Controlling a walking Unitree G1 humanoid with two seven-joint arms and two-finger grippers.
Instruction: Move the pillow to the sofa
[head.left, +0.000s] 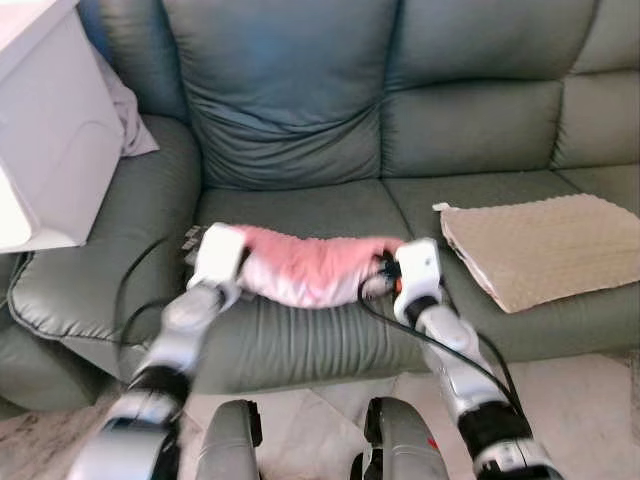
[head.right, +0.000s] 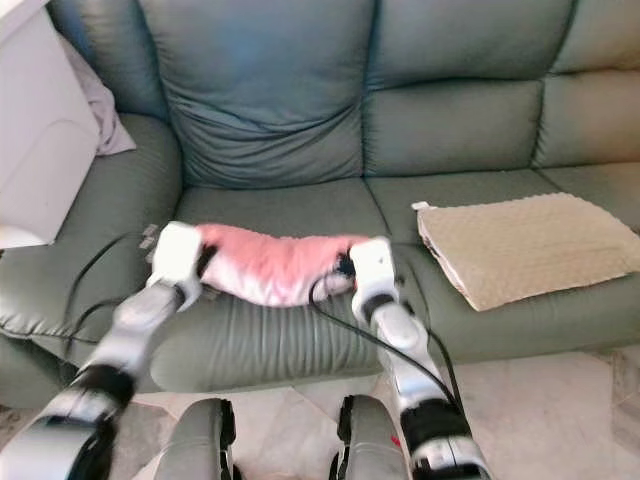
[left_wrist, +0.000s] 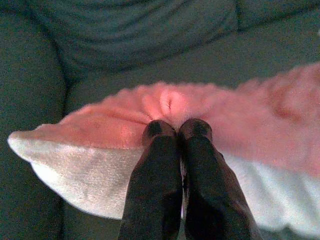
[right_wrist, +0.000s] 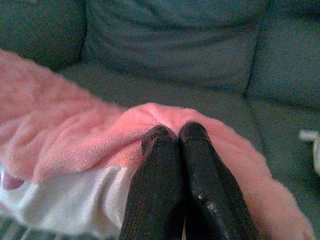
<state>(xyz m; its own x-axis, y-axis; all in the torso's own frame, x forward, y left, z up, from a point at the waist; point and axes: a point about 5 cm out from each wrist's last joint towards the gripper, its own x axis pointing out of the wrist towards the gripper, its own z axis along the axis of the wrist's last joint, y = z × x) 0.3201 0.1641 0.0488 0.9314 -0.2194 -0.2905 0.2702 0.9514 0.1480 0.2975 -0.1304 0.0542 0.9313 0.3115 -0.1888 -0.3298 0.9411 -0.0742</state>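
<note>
A pink and white fluffy pillow hangs stretched between my two arms, just over the front of the green sofa's left seat cushion. My left gripper is shut on the pillow's left edge, pinching the pink fabric. At the other end my right gripper is shut on the pillow's right edge. In the head views both wrists flank the pillow, and the fingers are hidden in the fabric.
A beige textured mat lies on the sofa's right seat. A white box-like object stands on the left armrest, with a grey cloth behind it. Pale tiled floor lies before the sofa.
</note>
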